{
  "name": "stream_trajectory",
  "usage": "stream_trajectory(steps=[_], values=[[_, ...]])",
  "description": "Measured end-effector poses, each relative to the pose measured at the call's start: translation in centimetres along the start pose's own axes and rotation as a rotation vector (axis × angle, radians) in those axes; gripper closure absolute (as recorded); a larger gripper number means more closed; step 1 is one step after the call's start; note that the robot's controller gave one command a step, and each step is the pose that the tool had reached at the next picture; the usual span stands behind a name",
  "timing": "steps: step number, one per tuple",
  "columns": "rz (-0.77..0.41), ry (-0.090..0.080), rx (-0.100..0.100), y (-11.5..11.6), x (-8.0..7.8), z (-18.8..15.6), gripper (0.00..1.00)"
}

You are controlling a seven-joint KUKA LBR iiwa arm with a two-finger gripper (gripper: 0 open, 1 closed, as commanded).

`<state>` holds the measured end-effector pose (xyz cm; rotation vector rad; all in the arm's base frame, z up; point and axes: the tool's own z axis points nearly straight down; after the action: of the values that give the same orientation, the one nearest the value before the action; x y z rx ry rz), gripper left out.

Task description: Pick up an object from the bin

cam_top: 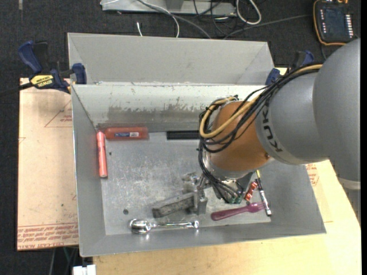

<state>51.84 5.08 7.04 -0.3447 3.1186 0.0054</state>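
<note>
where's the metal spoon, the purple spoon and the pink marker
metal spoon (pixel 169 225), camera view, middle of its handle
purple spoon (pixel 238 212), camera view, middle of its handle
pink marker (pixel 102 153), camera view, middle of its barrel

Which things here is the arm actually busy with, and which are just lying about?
Job in hand: gripper, low near the front of the bin; dark grey block, nearest it.
Lying about: metal spoon; purple plastic spoon; orange marker; red flat box; black bar.
</note>
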Motion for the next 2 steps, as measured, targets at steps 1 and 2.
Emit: stream_trajectory(steps=[1,2], values=[[0.000,0.000,0.000,0.0,0.0,0.0,1.00],[0.000,0.004,-0.001,0.1,0.1,-1.0,1.00]])
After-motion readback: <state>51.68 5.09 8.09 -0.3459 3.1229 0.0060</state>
